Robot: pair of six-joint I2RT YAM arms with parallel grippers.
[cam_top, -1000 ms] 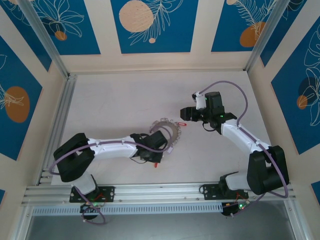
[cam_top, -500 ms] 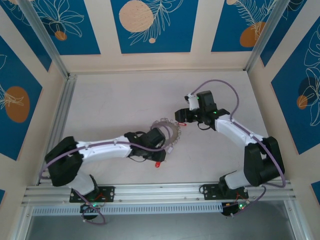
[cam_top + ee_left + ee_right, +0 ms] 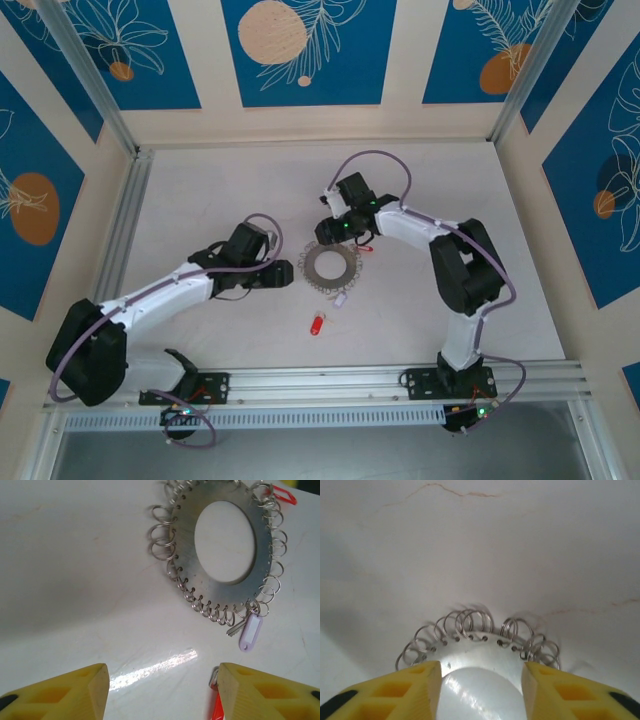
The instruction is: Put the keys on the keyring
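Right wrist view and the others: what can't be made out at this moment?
- Right wrist view: the keyring is cut off by the bottom edge; whether the right gripper grips it cannot be told.
- Left wrist view: the red key is mostly hidden behind a finger of the left gripper.
- Top view: the small rings are too small to count.

Your left gripper [image 3: 282, 272] pulled back off the keyring [image 3: 332, 265] to its left, jaws now parted, your right gripper [image 3: 336, 236] swung in from its right to its far edge.
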